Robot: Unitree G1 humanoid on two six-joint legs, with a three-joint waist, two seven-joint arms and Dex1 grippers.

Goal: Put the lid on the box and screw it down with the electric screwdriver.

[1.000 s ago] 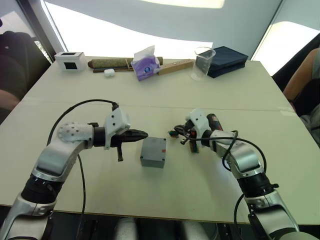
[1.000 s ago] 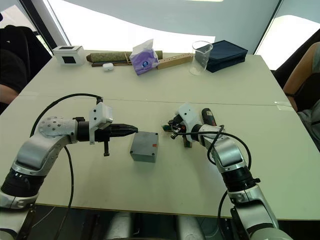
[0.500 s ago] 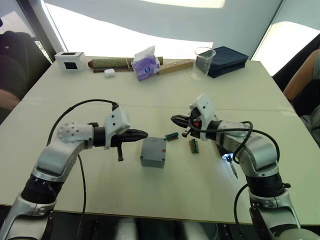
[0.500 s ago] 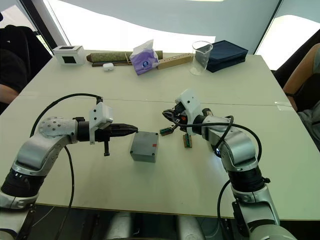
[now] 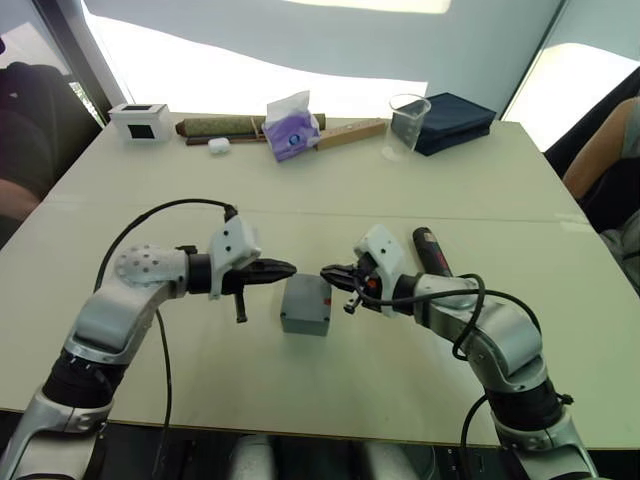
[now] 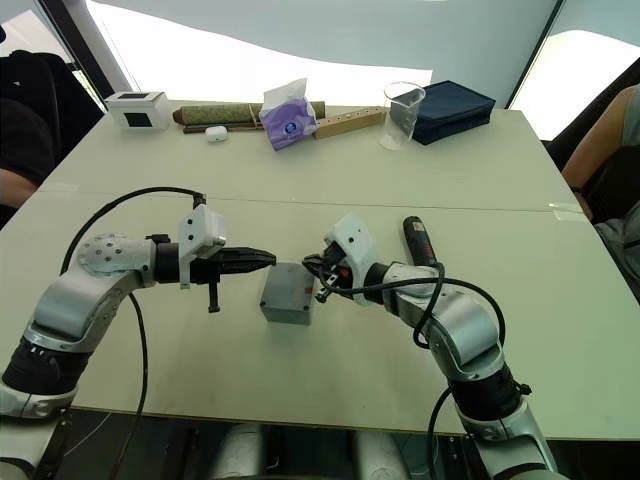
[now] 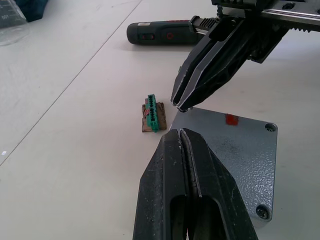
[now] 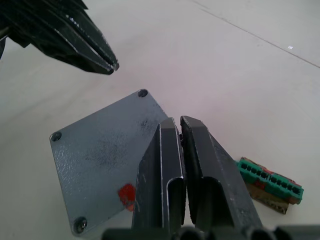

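The left gripper [image 5: 290, 268], its two black fingers pressed together and holding nothing, hovers just beside the left upper edge of the small square grey plastic box [image 5: 306, 305], its tips pointing over that edge. On the box sits the thin square grey plastic lid [image 7: 235, 150], already in place with its small red mark up; screw heads show in three of its corners, while the fourth corner is hidden behind the fingers, so I cannot tell whether every screw is in. The right gripper [image 5: 327, 273] comes in from the other side, its fingers also closed, or very nearly so, on nothing, tips poised just over the lid's far corner and close to the left fingertips without touching them. Just beyond the right fingers a small green terminal-block circuit board [image 8: 270, 183] lies on the pale table [image 5: 300, 390]. Further right, behind the right wrist, the black cylindrical electric screwdriver [image 5: 431, 250] lies flat on the table, in neither gripper. Judging from this, the lid is set and the step in hand is steadying or nudging it square before driving. The next move would call for the right fingers to spread, reach back and take the screwdriver, then bring its bit down onto a corner screw while the left gripper braces the box.
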